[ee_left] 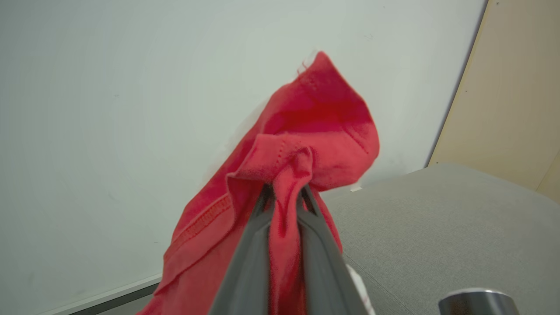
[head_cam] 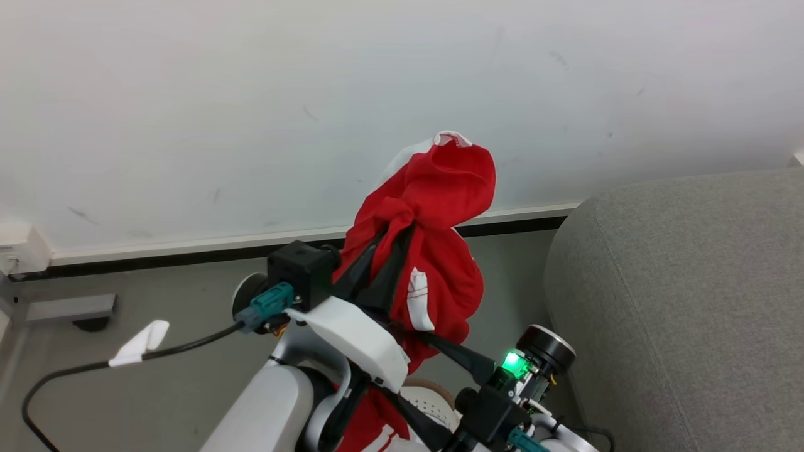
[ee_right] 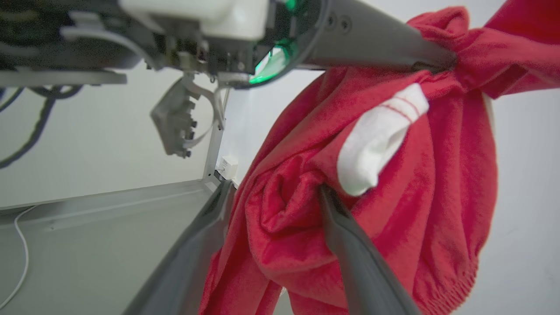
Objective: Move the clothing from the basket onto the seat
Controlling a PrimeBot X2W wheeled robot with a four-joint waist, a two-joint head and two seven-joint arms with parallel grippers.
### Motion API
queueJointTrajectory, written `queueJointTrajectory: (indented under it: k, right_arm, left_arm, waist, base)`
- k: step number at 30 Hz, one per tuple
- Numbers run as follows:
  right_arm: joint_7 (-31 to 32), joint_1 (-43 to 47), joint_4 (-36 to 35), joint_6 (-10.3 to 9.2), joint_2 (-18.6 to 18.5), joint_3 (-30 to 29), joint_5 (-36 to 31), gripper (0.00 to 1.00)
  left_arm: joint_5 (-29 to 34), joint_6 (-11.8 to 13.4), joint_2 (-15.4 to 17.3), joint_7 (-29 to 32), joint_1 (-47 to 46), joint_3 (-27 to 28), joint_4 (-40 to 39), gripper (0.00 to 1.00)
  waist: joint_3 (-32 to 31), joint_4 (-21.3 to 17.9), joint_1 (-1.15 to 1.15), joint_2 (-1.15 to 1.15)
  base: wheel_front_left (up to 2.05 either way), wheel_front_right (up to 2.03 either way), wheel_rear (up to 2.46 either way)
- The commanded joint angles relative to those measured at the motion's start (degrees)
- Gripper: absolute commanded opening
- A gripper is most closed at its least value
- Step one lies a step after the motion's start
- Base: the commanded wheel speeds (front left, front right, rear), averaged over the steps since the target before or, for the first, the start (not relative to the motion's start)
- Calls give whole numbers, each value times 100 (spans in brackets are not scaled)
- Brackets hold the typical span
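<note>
L claw is clamped on a bunched fold of the jersey, holding it aloft, top flopping over the fingertips. R claw is spread wide open, fingers either side of the hanging cloth, a white sleeve panel just above one finger. Below, btwn the arms, a sliver of the basket peeks out; jersey's tail trails toward it, contact can't be told. Seat lies to the right, its near edge apart from the jersey. Floor & wall behind.
</note>
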Motion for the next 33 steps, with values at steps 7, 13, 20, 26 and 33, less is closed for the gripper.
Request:
queueJointTrajectory:
  k: [7,13,20,26,33]
  right_arm:
    - [234,-54,-30,-12,-1,-223,-637,100]
    - [432,16,-69,-12,-1,-411,-778,100]
    - [529,58,17,-12,-1,-518,-604,0]
    - [444,81,73,-12,-2,-628,-484,0]
    - [288,42,82,-13,-2,-927,-302,0]
  left_arm:
    - [67,98,-106,-59,-88,-141,-6,0]
    - [18,129,-161,-78,-118,-255,41,0]
    - [-54,150,-199,-122,-154,-325,89,0]
    - [-76,196,-120,-145,-134,-253,132,0]
    - [-83,277,1,-180,-91,-146,169,0]
  waist:
    - [33,-1,0,0]
    - [47,25,0,0]
    - [54,69,0,0]
    - [66,55,0,0]
    - [91,13,0,0]
  base:
    - [0,0,0]
    - [0,0,0]
    - [0,0,0]
    - [0,0,0]
    - [0,0,0]
